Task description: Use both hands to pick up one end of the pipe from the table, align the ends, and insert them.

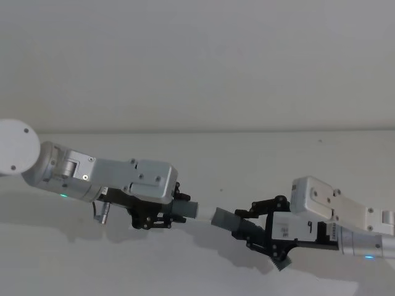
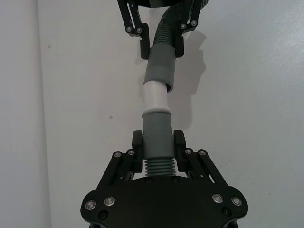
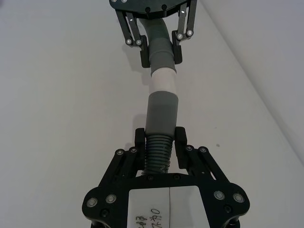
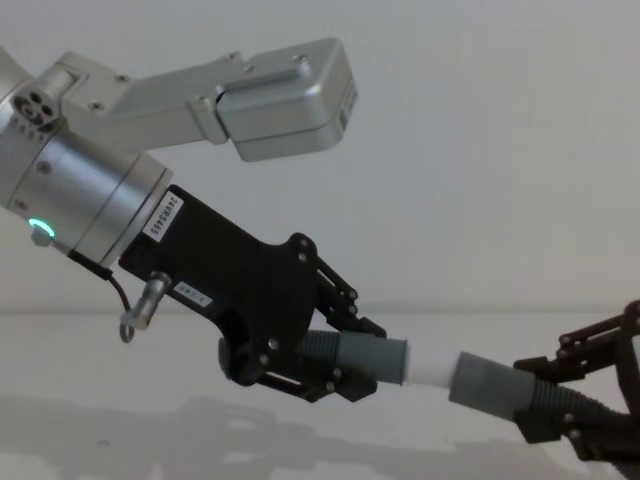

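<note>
Above the plain white matte table (image 1: 185, 259), we hold both ends of the dark grey ribbed flexible pipe (image 3: 157, 153) in the air. Our left black linked-finger hand (image 4: 345, 375) is clamped around the smooth grey cuff with the narrower white tip (image 4: 425, 368); our right black hand (image 1: 245, 227) is clamped at the base of the plain wider grey sleeve (image 4: 485, 382), where it meets the ribbing.

In the chest view the white tip meets the sleeve's mouth, and in both wrist views the two cuffs stand nearly in line, the sleeve a touch off to one side. We judge the lifting done and the aligning all but finished, with the insertion just starting; how far the tip has gone in we cannot tell.

The next move calls for a slight correction of angle, then a straight push of the two hands toward each other, both grips kept firm.
</note>
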